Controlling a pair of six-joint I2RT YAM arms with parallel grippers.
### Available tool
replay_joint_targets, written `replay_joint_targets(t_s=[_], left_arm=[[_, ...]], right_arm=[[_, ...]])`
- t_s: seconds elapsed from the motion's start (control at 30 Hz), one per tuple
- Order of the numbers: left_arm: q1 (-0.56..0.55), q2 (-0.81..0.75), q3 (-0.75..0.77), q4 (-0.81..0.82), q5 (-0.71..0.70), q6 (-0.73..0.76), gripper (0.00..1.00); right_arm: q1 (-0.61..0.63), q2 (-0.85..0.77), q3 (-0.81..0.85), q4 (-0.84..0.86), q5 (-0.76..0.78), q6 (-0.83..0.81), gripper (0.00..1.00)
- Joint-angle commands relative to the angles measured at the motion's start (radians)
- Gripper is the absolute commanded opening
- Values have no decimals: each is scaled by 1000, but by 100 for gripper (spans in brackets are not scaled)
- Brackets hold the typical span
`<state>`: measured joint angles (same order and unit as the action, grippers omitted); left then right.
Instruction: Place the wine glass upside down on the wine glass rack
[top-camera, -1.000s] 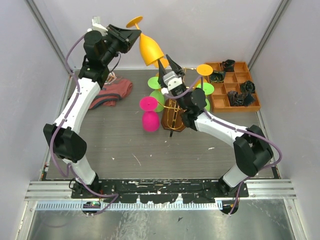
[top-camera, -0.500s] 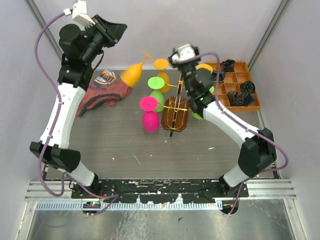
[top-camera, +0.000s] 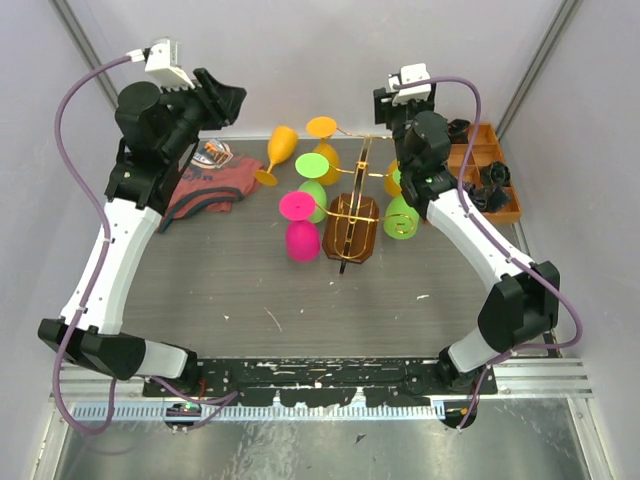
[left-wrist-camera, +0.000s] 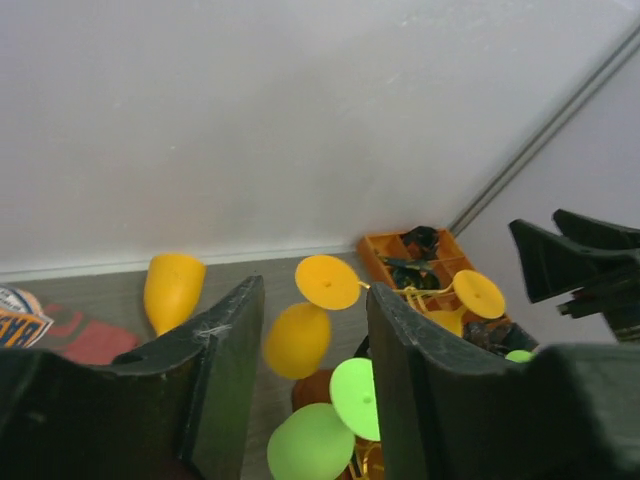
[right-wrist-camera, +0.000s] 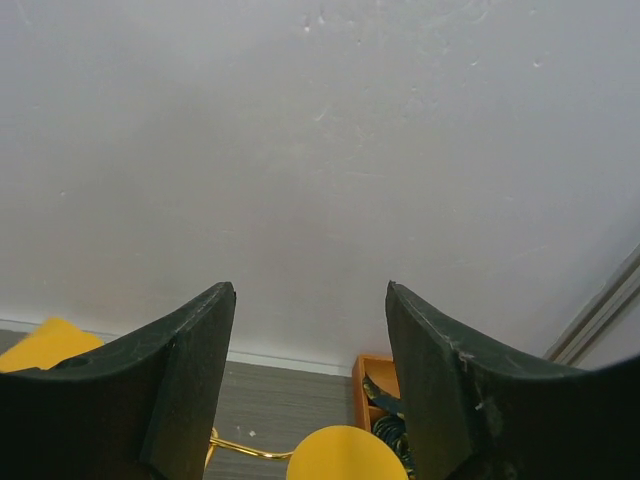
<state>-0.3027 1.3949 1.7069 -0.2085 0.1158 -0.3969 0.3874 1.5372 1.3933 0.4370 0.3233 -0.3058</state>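
Wine glass: an orange wine glass is seen on its side on the table, bowl toward the back wall, foot toward the near edge. It is held by neither arm.
Glass position: it is found left of the wine glass rack and apart from it, just beside the red cloth.
Rack: the gold wire stand is set upright on its brown base near the middle of the table.
Other glasses: an orange glass and two green glasses are seen foot-up at the gold arms. A pink glass is seen foot-up at the rack's left side — whether it hangs or stands on the table cannot be told.
Left gripper: it is raised high above the cloth and aimed toward the rack. Its fingers are parted, and nothing is gripped between them.
Right gripper: it is raised behind the rack and pointed at the back wall. Its fingers are spread wide — nothing is gripped.
Tray: a compartmented tray is placed at the far right, with dark items in several cells.
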Motion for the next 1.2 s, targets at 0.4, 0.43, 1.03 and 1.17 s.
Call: replay_joint_targets(t_s=[0.4,0.43,1.03,1.17], left_arm=[[62,164,77,-303,-144,206,91],[68,213,128,-336,-145,234,92],[79,598,248,-487,9,758,91],[95,586,164,-401,152,839,92]], right_arm=[[2,-88,-4,-60,35,63,69],[1,-91,-3,-70,38,66,69],[-11,-171,-52,-174,134,10,71],[-15,-177,-66,-176,109,-6,73]])
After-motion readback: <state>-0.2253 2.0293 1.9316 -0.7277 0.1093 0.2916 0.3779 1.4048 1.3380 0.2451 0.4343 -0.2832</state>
